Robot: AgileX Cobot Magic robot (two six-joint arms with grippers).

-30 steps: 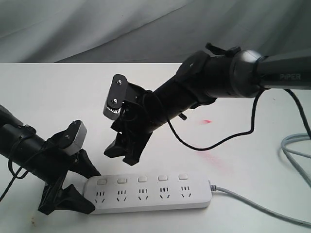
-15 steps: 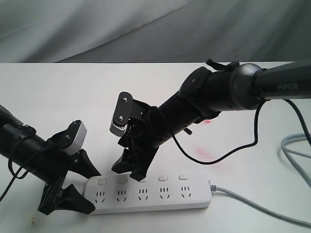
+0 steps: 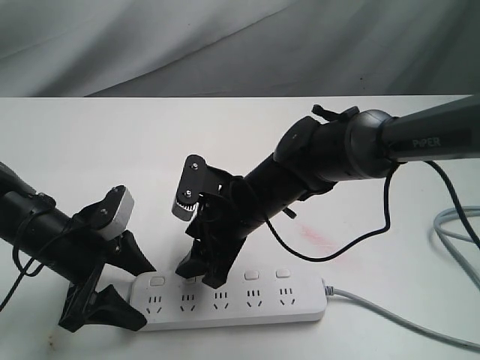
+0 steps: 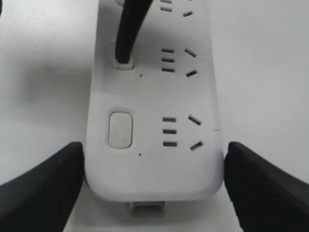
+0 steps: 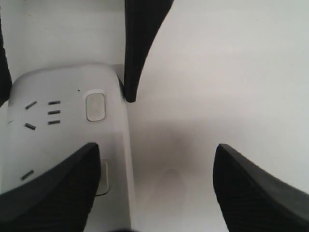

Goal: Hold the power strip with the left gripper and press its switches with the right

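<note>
The white power strip (image 3: 240, 307) lies along the table's front, its grey cable (image 3: 390, 316) running off to the right. My left gripper (image 3: 141, 296) straddles the strip's left end, and in its wrist view both black fingers (image 4: 43, 191) press the strip's (image 4: 154, 92) sides. My right gripper (image 3: 199, 276) on the "PIPER" arm (image 3: 435, 141) is open and tilted down over the switches. One fingertip (image 4: 123, 53) rests on the second switch. The first switch (image 4: 120, 129) and the two rightmost (image 3: 251, 275) lie uncovered. In the right wrist view, my right gripper (image 5: 157, 150) has one finger (image 5: 53, 191) over that switch.
A loop of grey cable (image 3: 459, 232) lies at the table's right edge. Faint red marks (image 3: 319, 238) stain the white tabletop (image 3: 90, 142) behind the strip. A grey cloth (image 3: 150, 45) hangs behind the table. A black wire (image 3: 375, 225) sags under the right arm.
My right gripper has come down and forward from above the strip until one fingertip sits on the second switch. My left gripper and the strip have not moved.
</note>
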